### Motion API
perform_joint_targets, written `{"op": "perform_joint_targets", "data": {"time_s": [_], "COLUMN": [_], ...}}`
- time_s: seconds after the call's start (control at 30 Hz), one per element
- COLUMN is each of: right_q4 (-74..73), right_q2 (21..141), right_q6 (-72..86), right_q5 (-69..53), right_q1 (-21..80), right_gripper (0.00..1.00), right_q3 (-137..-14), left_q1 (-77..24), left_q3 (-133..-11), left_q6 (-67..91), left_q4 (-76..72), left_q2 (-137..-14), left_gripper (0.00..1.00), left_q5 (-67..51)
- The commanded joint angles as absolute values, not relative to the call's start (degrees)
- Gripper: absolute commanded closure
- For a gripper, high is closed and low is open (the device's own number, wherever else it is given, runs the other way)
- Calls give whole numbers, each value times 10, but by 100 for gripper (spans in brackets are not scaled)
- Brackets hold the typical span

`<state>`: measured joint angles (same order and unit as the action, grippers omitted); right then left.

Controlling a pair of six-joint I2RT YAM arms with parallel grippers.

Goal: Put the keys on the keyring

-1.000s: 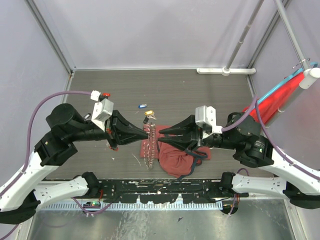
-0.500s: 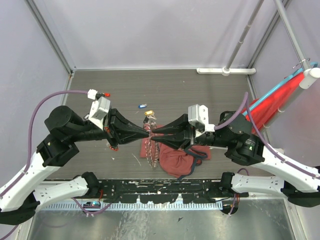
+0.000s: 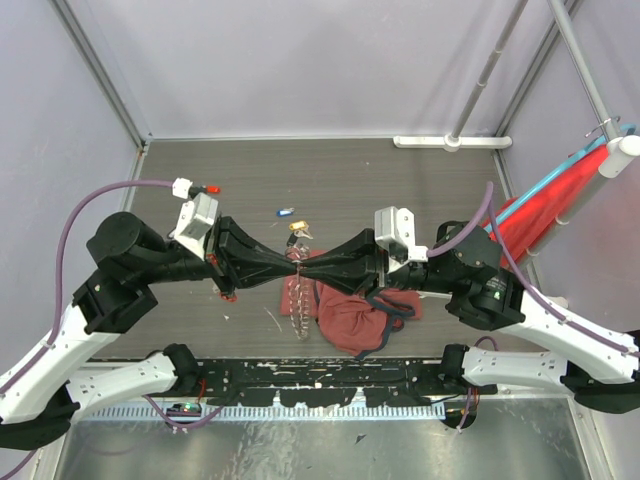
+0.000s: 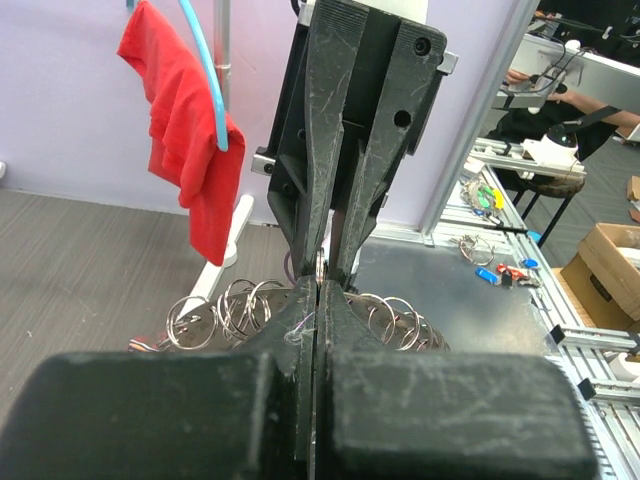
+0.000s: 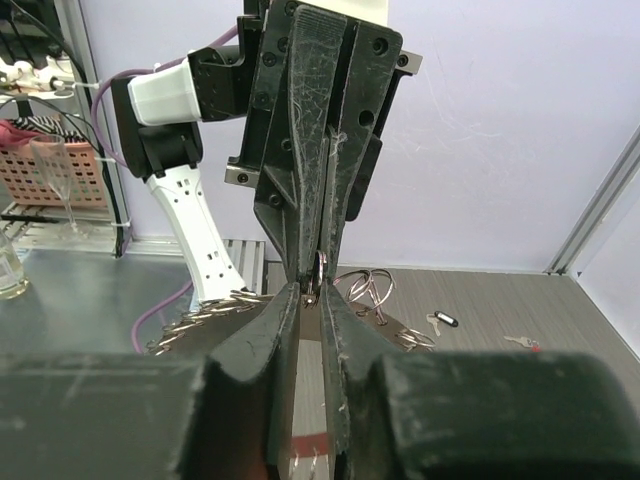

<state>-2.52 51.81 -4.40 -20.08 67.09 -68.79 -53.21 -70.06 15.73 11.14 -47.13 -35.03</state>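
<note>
My two grippers meet tip to tip above the table's middle. The left gripper (image 3: 296,265) (image 4: 320,290) is shut on the keyring (image 3: 299,305), whose silvery rings fan out beside its fingers (image 4: 215,310) and hang below it. The right gripper (image 3: 308,268) (image 5: 311,290) faces it, its jaws narrowed onto a small ring of the same keyring at the left gripper's tip. Loose keys lie on the table behind: a blue one (image 3: 286,212), a yellow one (image 3: 298,228), a red one (image 3: 212,188) and a black-headed one (image 5: 445,321).
A dark-red cloth bag (image 3: 350,315) lies under the right gripper. A red cloth (image 3: 550,205) hangs on a slanted pole at the right wall. A white pipe foot (image 3: 450,141) sits at the table's back edge.
The right gripper has moved left until its tips meet the left gripper's tips, and its jaws have narrowed. The left arm stayed in place with the keyring.
</note>
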Motion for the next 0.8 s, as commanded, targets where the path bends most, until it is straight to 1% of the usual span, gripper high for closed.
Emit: {"op": "perform_joint_targets", "data": {"time_s": [0.0,0.1,0.2,0.3,0.37,0.4,0.47,0.53,0.7,0.77], "right_q4": [6,6,3,-7,-28,-38,-57,-68,-90,-90], "right_q2": [525,530,533,533,539,542,549,553,544,536], "right_q6": [-42,-42,-45,-49,-46,-39,-16,-1,-58,-96], "right_q5": [-201,-200,-192,-192,-183,-167,-137,-115,-116,-104], "right_q1": [671,671,671,671,671,671,671,671,671,671], "right_gripper": [82,86,99,99,99,99,99,99,99,99], "right_q3": [-692,-695,-700,-709,-721,-727,-738,-743,-742,-737], "left_q1": [-534,-533,-534,-534,-533,-534,-534,-534,-534,-534], "left_q3": [-700,-700,-702,-707,-713,-714,-717,-721,-733,-738], "left_q6": [161,161,158,141,125,118,108,100,79,74], "left_q4": [75,75,80,110,134,143,156,166,200,212], "left_q2": [-469,-470,-469,-469,-467,-464,-458,-453,-449,-447], "left_gripper": [100,100,100,100,97,91,74,63,43,37], "left_q5": [-352,-354,-354,-345,-334,-332,-327,-323,-309,-302]}}
